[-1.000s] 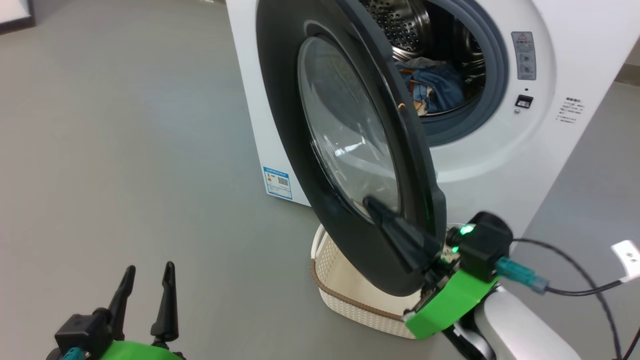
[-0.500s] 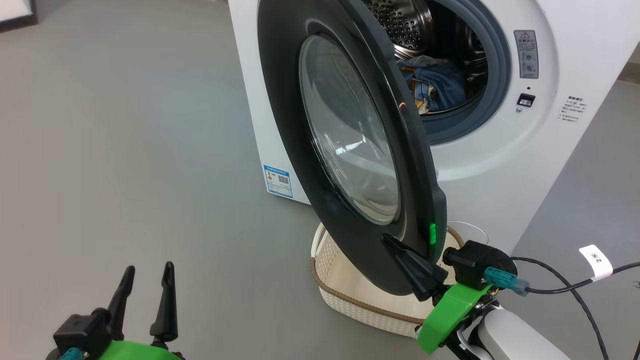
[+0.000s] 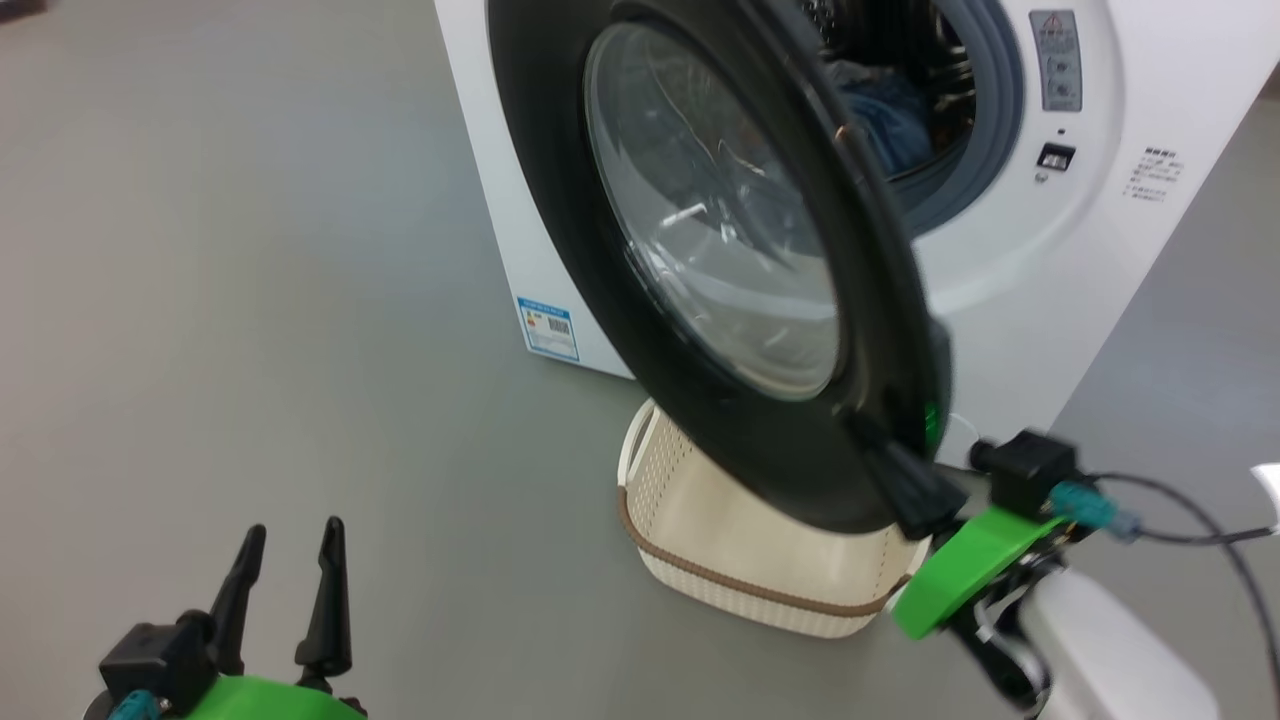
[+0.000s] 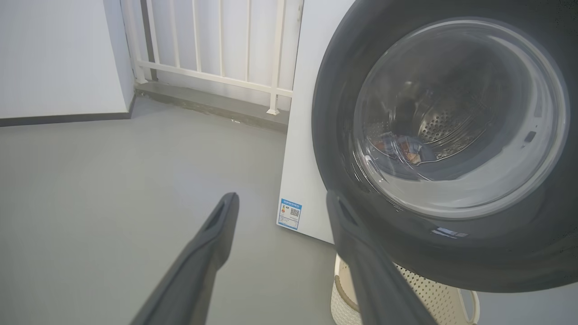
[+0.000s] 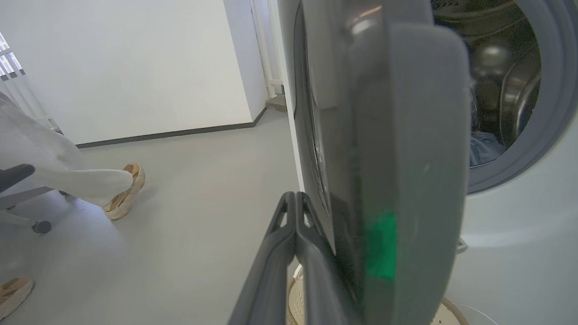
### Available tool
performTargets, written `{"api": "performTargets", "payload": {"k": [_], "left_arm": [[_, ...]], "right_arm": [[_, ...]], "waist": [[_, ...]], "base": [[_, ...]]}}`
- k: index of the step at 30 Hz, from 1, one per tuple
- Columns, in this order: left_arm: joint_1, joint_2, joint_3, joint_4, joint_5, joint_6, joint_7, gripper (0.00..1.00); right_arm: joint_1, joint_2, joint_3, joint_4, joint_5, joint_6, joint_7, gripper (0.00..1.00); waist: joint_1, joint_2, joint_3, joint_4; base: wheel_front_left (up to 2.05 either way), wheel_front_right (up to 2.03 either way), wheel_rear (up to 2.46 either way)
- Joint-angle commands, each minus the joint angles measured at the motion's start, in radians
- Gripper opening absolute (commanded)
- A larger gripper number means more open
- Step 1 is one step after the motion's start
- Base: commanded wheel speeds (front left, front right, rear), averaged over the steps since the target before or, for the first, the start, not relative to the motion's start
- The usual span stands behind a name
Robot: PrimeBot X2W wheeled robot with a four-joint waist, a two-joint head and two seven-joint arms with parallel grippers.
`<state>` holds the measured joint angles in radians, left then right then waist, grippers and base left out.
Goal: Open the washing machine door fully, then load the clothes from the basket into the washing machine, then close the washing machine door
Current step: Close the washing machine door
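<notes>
R gripper has its fingers pressed together, nothing btwn them, tips against the lower black rim of the door, outer side. The door stands partway open, swung out from the washing machine. Blue clothes lie inside the drum, also seen thru the glass in the L wrist view. The basket sits on the floor right under the door's bottom edge, in front of the machine. L gripper hangs low at the L, fingers spread apart, holding nothing, well away from the door. A person's shoe is on the floor in the R wrist view.
</notes>
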<state>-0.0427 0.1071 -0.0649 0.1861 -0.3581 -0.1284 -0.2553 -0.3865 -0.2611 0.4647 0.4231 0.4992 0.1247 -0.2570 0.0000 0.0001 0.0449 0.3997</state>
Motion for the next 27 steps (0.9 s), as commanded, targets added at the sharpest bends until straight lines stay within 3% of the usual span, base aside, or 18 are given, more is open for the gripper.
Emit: {"api": "performTargets", "payload": {"k": [1, 14, 27], "left_arm": [[-0.049, 0.021, 0.031, -0.03, -0.01, -0.002, -0.006, 1.0], [-0.117, 0.033, 0.037, -0.057, -0.026, -0.002, -0.006, 1.0], [-0.16, 0.029, 0.038, -0.069, -0.053, -0.002, -0.006, 1.0]], "right_arm": [[-0.043, -0.02, -0.019, -0.017, -0.004, 0.006, -0.005, 0.0], [-0.196, -0.082, -0.226, -0.002, -0.052, 0.006, -0.005, 0.0], [-0.443, -0.13, -0.296, 0.127, -0.036, 0.006, -0.005, 0.0]], "waist": [[0.0, -0.0001, 0.03, -0.001], [0.0, -0.0001, 0.2, 0.011], [0.0, -0.0001, 0.32, 0.026]], "base": [[0.0, 0.0, 0.0], [0.0, 0.0, 0.0], [0.0, 0.0, 0.0]]}}
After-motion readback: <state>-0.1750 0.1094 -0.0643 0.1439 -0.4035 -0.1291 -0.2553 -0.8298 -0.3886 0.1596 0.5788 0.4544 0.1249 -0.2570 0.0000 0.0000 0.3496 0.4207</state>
